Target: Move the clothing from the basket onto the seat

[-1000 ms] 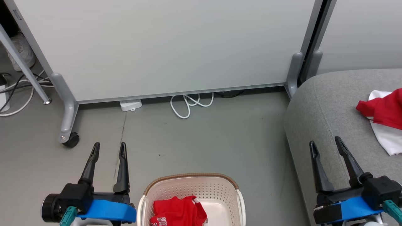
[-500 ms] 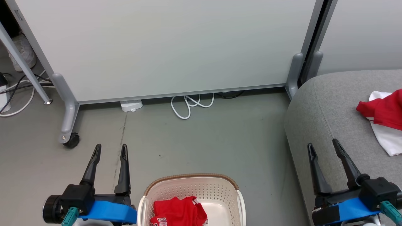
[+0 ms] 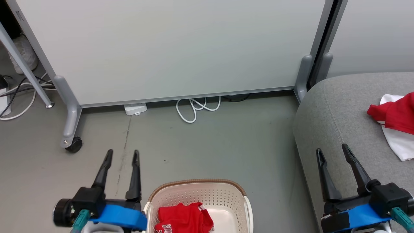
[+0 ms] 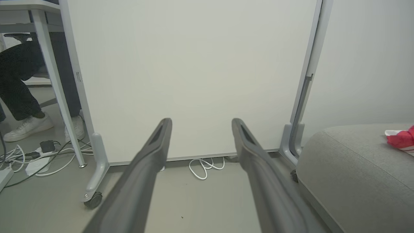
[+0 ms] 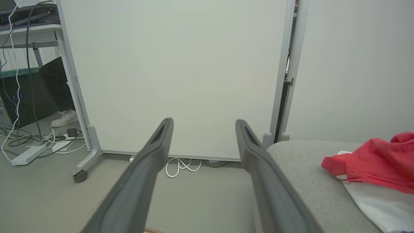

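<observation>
At lower left of the head view, left gripper [image 3: 123, 152], two long dark fingers spread apart and empty, shifted rightward since half a second ago, closer to the rounded cream-white plastic laundry basket [image 3: 197, 182] with brown woven-look rim. Inside the basket, toward its left, crumpled bright red fabric clothing [image 3: 182, 217] with white lettering. At lower right, right gripper [image 3: 332, 148], fingers likewise parted and empty, over the edge of the large light grey upholstered seat [image 3: 339, 106], hardly moved. Farther right on the seat, red and white garments [image 3: 393, 115] in a heap. From the left wrist: dark-trousered legs [image 4: 16, 77] and white shoes [image 4: 27, 127] of a person under a grey-legged desk [image 4: 48, 64], perhaps seated. From the right wrist: those garments closer, red over white.
</observation>
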